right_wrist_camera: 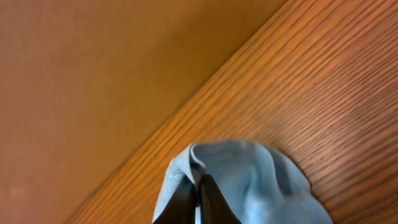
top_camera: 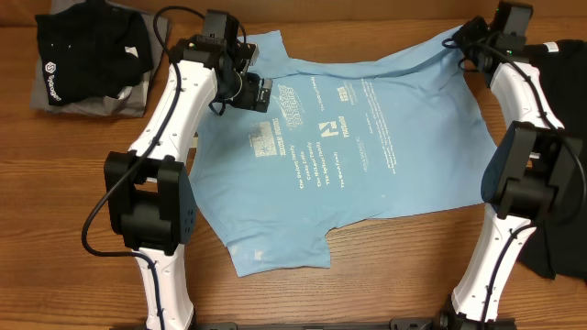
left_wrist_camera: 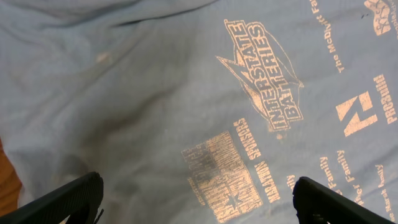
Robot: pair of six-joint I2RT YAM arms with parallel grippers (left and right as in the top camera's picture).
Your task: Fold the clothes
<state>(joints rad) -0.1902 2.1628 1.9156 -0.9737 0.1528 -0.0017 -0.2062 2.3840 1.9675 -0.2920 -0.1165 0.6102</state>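
Note:
The light blue T-shirt (top_camera: 385,128) lies spread print-side up across the middle of the table. My left gripper (top_camera: 260,94) hovers open over the shirt's upper left part, near the printed logos. In the left wrist view the shirt (left_wrist_camera: 155,93) fills the frame, and both black fingers (left_wrist_camera: 65,202) stand wide apart with nothing between them. My right gripper (top_camera: 467,42) is at the shirt's far right corner. Its jaws (right_wrist_camera: 198,190) are shut on a pinched fold of the blue fabric (right_wrist_camera: 261,180), lifted slightly off the wood.
A folded black shirt (top_camera: 87,50) rests on a grey one (top_camera: 64,103) at the back left corner. More dark clothing (top_camera: 570,82) lies along the right edge under my right arm. Bare wooden table (top_camera: 385,275) shows in front of the shirt.

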